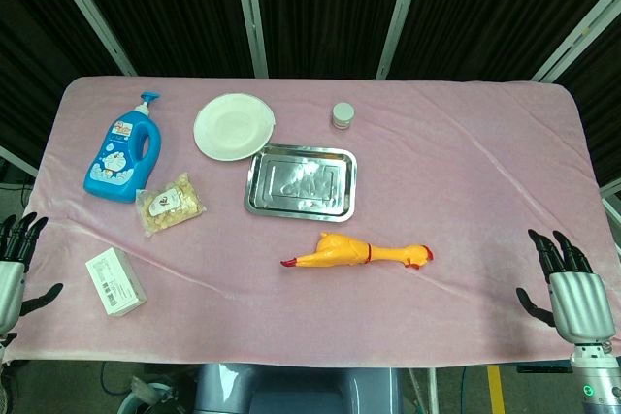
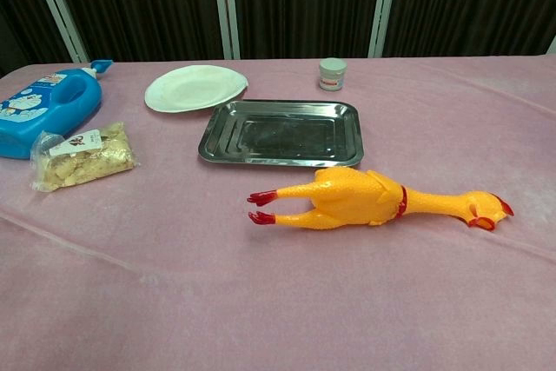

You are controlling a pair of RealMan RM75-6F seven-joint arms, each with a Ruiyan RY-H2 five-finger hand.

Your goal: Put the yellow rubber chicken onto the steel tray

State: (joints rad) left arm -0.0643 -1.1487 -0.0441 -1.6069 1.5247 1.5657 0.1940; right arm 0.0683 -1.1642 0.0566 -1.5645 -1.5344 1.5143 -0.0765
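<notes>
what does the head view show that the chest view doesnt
Only the head view shows the left hand and right hand, both open at the table's near corners, and the white box. Only the chest view shows nothing extra, though it gives a closer, lower look. Both share the yellow rubber chicken lying on the cloth beside the empty steel tray, the white plate, small jar, snack bag and blue bottle.

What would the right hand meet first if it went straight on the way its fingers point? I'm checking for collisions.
The right hand points toward the table's far edge. That side looks free, only bare pink cloth; the rubber chicken lies well to its left. Depth is uncertain.
</notes>
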